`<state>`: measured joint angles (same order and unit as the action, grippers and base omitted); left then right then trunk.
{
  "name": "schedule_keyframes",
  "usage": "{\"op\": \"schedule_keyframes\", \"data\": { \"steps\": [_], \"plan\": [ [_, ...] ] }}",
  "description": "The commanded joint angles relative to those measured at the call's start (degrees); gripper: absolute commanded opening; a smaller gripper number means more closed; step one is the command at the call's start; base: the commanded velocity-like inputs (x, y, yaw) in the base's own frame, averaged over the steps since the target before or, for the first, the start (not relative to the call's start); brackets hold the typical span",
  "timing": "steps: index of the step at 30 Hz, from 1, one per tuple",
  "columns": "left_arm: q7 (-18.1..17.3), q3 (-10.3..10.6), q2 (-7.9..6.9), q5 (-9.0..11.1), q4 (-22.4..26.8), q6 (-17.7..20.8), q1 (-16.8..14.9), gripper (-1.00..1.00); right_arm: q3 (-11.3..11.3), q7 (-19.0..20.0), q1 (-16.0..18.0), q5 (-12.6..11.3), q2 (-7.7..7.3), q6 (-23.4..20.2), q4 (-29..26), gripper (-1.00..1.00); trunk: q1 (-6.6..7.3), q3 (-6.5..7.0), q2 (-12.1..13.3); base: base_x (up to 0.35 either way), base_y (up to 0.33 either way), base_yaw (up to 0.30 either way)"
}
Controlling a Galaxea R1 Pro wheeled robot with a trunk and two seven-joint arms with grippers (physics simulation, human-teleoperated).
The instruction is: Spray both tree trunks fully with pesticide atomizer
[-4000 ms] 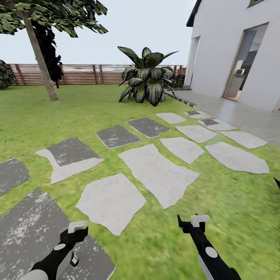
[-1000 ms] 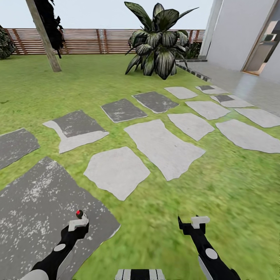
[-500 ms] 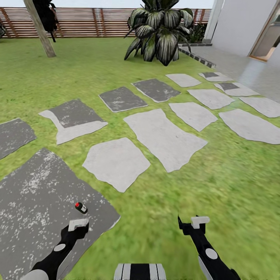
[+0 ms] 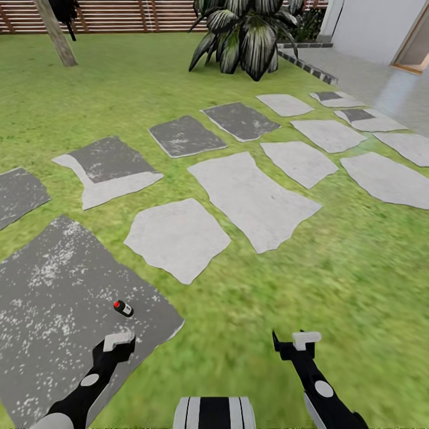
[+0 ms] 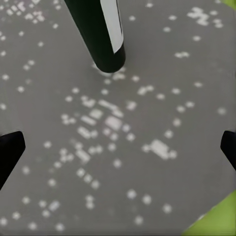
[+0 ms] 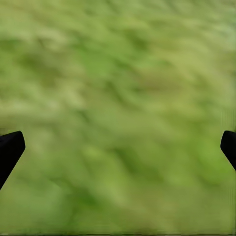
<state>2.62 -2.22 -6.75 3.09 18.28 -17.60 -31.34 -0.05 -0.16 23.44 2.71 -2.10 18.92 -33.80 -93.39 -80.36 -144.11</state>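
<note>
The pesticide atomizer (image 4: 123, 308), a tiny dark bottle with a red spot, stands upright on a dark speckled grey slab (image 4: 47, 298), not on the grass. My left gripper (image 4: 119, 342) hangs just short of it, open and empty. In the left wrist view the dark bottle (image 5: 98, 34) with a pale label stands ahead of the spread fingertips (image 5: 10, 150). My right gripper (image 4: 301, 341) is open over bare grass (image 6: 118, 113). One grey-tan tree trunk (image 4: 56, 36) leans at the far left of the lawn.
Grey stepping slabs (image 4: 250, 196) spread across the lawn ahead. A big broad-leaved plant (image 4: 247, 30) stands at the back, with the slat fence (image 4: 113, 15) behind it. Grey paving (image 4: 381, 83) and a white house wall lie at the right.
The head camera has tilted down, so the whole scene has slid up the picture. The atomizer now shows farther above my left gripper. Both arms keep their pose.
</note>
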Motion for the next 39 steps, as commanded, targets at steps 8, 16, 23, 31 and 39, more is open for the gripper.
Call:
{"op": "schedule_keyframes", "data": {
  "steps": [8,16,23,31,39],
  "plan": [
    [-0.1,0.1,-0.02,0.3,-0.1,-0.4,0.0,1.0,0.0,0.0,0.0,0.3,-0.01,0.2,0.1,1.0,-0.09,-0.93,-0.1,0.0,0.0,0.0],
    [0.0,0.0,-0.11,0.3,-0.1,-0.3,0.0,1.0,0.0,0.0,0.0,0.3,-0.01,0.2,0.0,1.0,-0.09,-0.93,-0.1,0.053,0.023,0.0],
    [0.0,0.0,-0.11,0.3,-0.1,-0.3,0.0,1.0,0.0,0.0,0.0,0.3,-0.01,0.2,0.0,1.0,-0.09,-0.93,-0.1,0.166,0.088,0.0],
    [0.0,0.0,-0.07,0.4,-0.1,-0.3,0.0,1.0,0.0,0.1,0.0,0.3,-0.01,0.2,0.1,1.0,-0.09,-0.93,-0.1,0.052,0.014,0.0],
    [0.0,0.1,-0.02,0.4,-0.1,-0.3,0.0,1.0,0.1,0.2,0.0,0.3,-0.01,0.2,0.0,1.0,-0.09,-0.93,-0.1,0.147,0.061,0.0]
  ]
}}
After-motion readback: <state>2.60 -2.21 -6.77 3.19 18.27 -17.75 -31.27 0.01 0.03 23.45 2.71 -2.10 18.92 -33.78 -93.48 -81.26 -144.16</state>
